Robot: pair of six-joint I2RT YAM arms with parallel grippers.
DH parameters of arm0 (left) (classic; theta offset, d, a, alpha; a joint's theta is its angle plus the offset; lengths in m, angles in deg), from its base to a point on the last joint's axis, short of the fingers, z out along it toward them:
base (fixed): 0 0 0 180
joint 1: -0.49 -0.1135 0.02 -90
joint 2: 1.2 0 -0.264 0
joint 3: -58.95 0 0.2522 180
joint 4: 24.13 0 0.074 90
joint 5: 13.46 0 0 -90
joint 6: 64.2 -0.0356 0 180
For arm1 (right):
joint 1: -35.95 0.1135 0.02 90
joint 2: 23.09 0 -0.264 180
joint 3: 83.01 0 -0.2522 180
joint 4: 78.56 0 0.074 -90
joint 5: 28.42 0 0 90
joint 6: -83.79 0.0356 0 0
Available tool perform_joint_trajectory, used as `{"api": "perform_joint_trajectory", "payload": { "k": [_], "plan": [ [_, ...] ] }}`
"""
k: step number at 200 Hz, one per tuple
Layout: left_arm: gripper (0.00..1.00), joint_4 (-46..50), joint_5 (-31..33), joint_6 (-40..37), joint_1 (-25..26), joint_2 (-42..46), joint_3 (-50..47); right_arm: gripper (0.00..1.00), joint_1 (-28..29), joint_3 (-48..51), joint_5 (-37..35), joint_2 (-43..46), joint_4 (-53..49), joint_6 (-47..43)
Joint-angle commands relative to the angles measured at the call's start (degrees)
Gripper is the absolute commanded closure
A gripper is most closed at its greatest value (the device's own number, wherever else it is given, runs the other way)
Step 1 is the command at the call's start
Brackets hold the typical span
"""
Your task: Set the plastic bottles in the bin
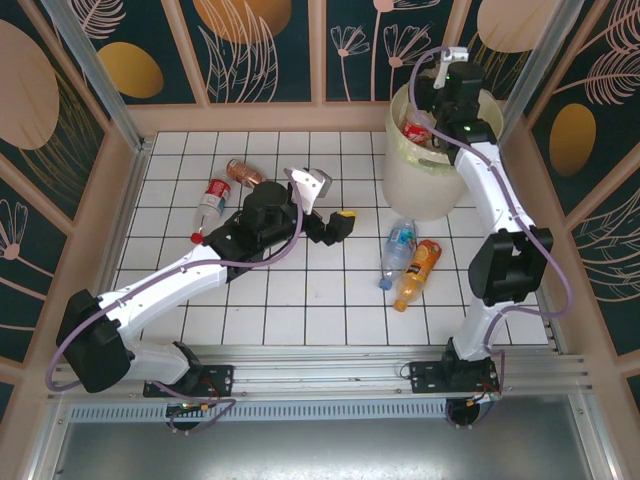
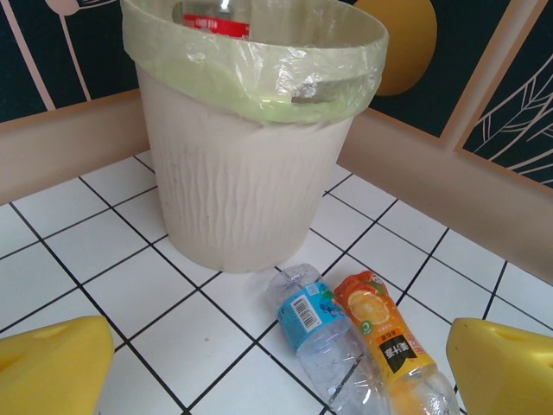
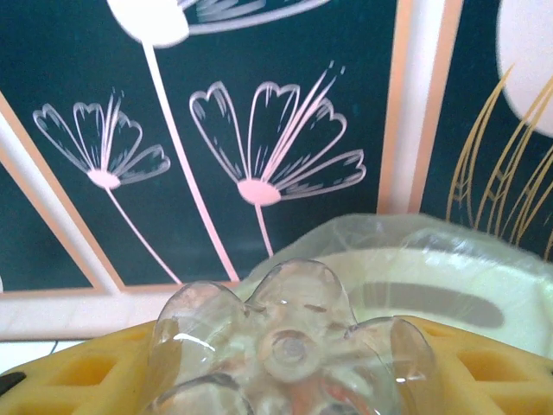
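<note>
My right jaws clasp a clear bottle (image 3: 285,354) above the bin (image 1: 420,190) (rim just below), so next comes letting go. My left jaws gape wide, facing the blue-label bottle (image 2: 315,333) and orange bottle (image 2: 384,341) on the table (image 1: 300,300).

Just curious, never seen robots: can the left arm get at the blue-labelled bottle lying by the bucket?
Probably yes. The left gripper stands open, pointed at the blue-labelled bottle, with bare tiles between them. The orange bottle lies right beside it, which might crowd one finger.
</note>
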Motion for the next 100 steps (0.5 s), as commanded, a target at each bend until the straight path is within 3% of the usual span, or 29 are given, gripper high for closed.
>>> {"api": "perform_joint_trajectory", "payload": {
  "k": [1, 42, 67, 100],
  "plan": [
    [0.01, -1.1, -1.1, 0.9, -0.4, -0.1, 0.7, 0.43, 0.1, 1.4, 0.4, -2.7, -2.5, -0.6],
    [0.01, -1.3, -1.3, 1.3, -0.4, 0.2, 0.2, 0.39, -1.0, 0.6, 7.3, -3.9, -4.6, 1.8],
    [0.01, -1.4, -1.4, 1.6, -0.4, 0.6, -0.2, 0.26, -0.9, 0.0, 7.6, -3.8, -5.5, 2.1],
    [0.01, -1.7, -1.5, 1.9, -0.4, 0.7, -0.4, 0.18, -2.1, -0.7, 12.2, -2.4, -5.3, 4.8]
  ]
}}
